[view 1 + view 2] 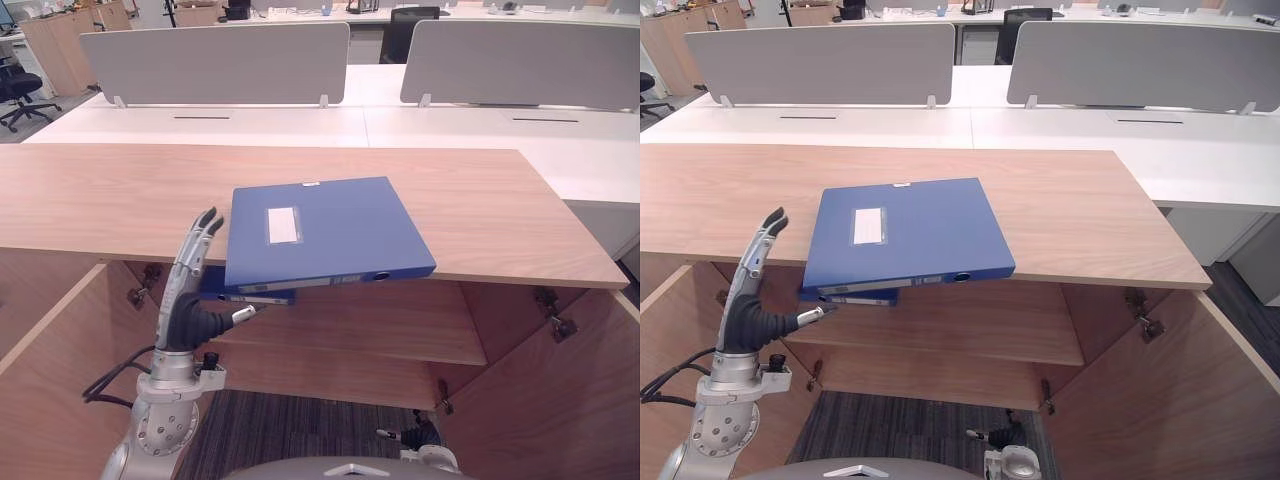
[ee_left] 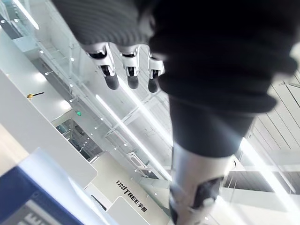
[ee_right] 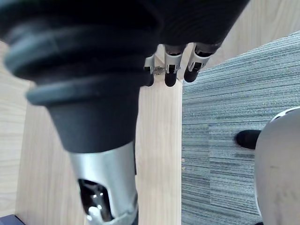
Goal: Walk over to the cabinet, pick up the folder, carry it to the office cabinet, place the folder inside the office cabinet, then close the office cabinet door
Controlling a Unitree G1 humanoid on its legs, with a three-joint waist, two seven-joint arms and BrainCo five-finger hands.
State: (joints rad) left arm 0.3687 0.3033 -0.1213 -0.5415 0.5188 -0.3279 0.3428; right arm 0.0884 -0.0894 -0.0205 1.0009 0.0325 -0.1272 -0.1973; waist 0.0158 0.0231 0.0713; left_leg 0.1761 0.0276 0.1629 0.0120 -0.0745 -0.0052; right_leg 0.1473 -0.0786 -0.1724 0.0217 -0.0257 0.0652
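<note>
Where the counter [image 1: 480, 220] comes to its front edge, the blue folder [image 1: 330, 225] lies flat with its cover up, near the middle of that edge. Its long axis runs along the front edge, a little skewed. Its spine faces me and juts out past the edge, more so at its left end. A pale label sits on the cover toward the left.

I count two folders. The second blue folder [image 1: 250, 292] shows just under the counter's front edge, below the first one's left front corner; I cannot tell what bears it. Under the counter there is one shelf [image 1: 400, 330], and two doors stand swung out, the left door [image 1: 60, 360] and the right door [image 1: 560, 400].

My left hand [image 1: 185, 310] stands upright before the counter's front edge, by the top folder's left front corner. Its fingers [image 1: 205, 230] are straight and point up, just beside that folder's left edge but apart from it. The thumb sticks out sideways, with its tip near the second folder, and the hand grips nothing. My right hand [image 3: 108, 93] hangs low beside a wooden panel and the grey carpet [image 3: 225, 140], with its fingers [image 3: 172, 75] loose and holding nothing.

Past the counter's rear edge are white desks [image 1: 300, 125] with two grey divider screens, one to the left [image 1: 215, 60] and one to the right [image 1: 520, 60].
</note>
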